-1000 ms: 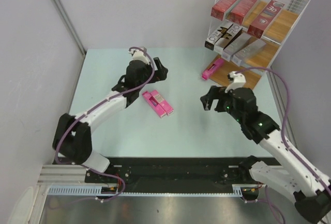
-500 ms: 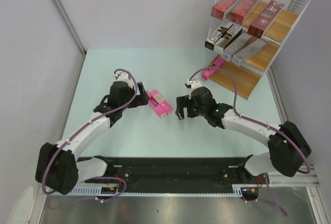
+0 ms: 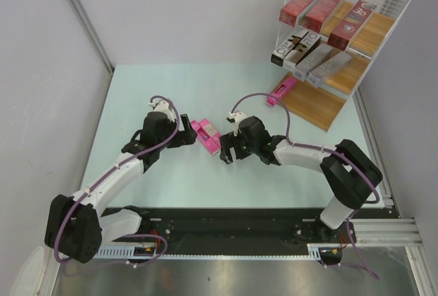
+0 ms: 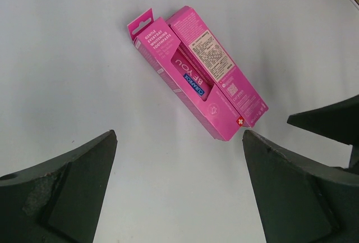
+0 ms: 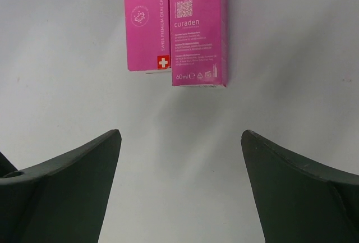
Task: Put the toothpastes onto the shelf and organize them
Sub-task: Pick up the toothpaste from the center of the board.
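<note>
Two bright pink toothpastes (image 3: 207, 137) lie side by side on the table, seen close in the left wrist view (image 4: 190, 83) and in the right wrist view (image 5: 199, 30). My left gripper (image 3: 186, 135) stands open just left of them (image 4: 179, 136), nothing between its fingers. My right gripper (image 3: 226, 151) is open at their near end (image 5: 180, 133), a short gap away. A third pink carton (image 3: 280, 91) rests at the left end of the shelf's (image 3: 390, 9) bottom board. Red cartons (image 3: 325, 7) fill the top board and black-and-white and silver-grey ones (image 3: 311, 57) the middle board.
The white wire shelf stands at the table's far right corner. Grey walls close in the table on the left and behind. One of the right gripper's fingers (image 4: 331, 122) shows dark at the right edge of the left wrist view.
My right arm has swung left across the table to the near end of the two pink cartons. My left gripper has drawn back and down to their left side.
</note>
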